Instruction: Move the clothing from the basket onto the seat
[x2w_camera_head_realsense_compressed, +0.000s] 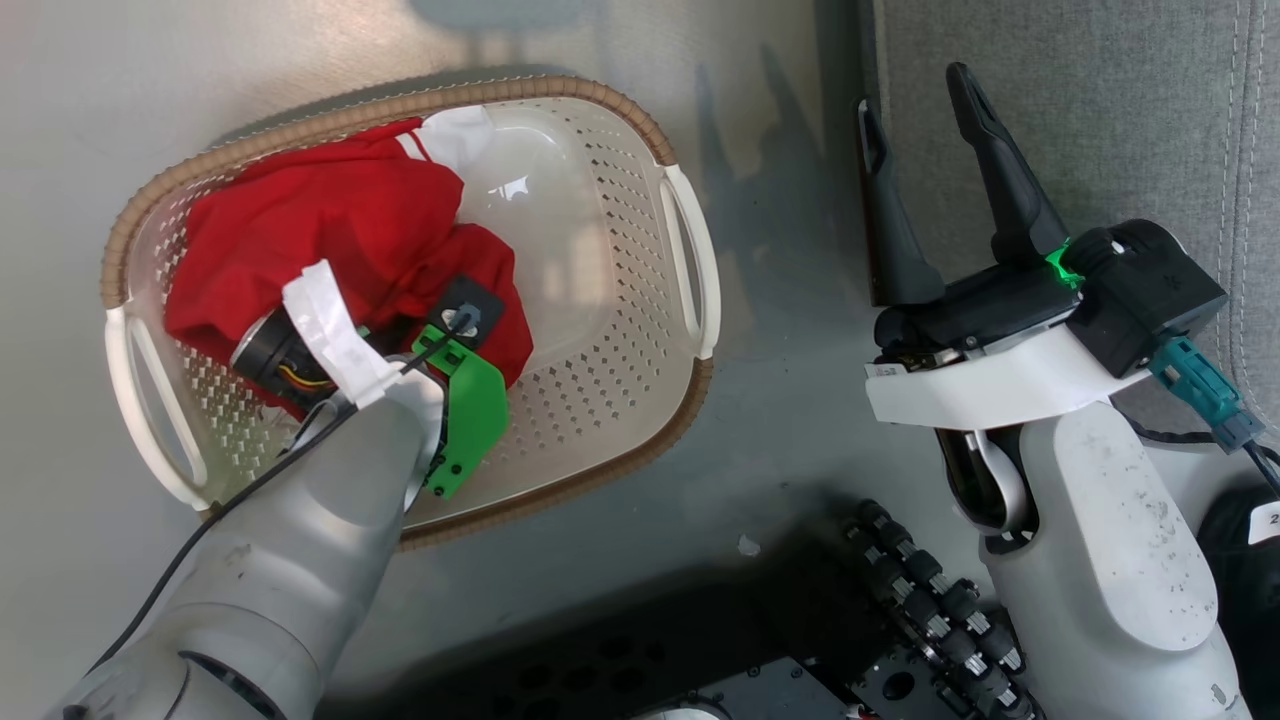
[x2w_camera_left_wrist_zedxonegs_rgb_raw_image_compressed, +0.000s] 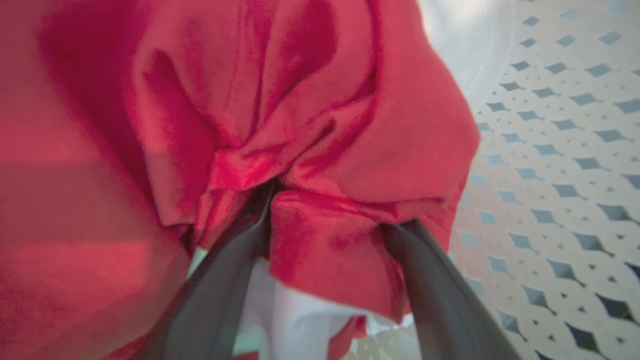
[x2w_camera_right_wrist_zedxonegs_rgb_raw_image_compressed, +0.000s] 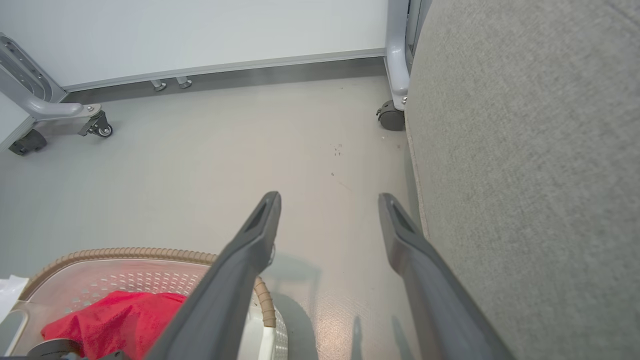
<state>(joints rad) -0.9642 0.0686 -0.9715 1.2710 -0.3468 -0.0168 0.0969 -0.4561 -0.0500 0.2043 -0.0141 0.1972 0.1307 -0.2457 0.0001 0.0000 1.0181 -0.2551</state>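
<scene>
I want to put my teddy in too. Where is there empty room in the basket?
Free: the basket's bare bottom between the red clothing and the right handle. Crowded: the left side, where the left arm's jaws sit in the clothing.

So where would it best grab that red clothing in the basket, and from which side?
A raised, bunched fold at the top of the red clothing, coming straight down from above. The walls of the basket block the sides, and the soft heap has no handle. The left gripper stands open astride such a fold; closing there would likely pinch enough to lift.
</scene>
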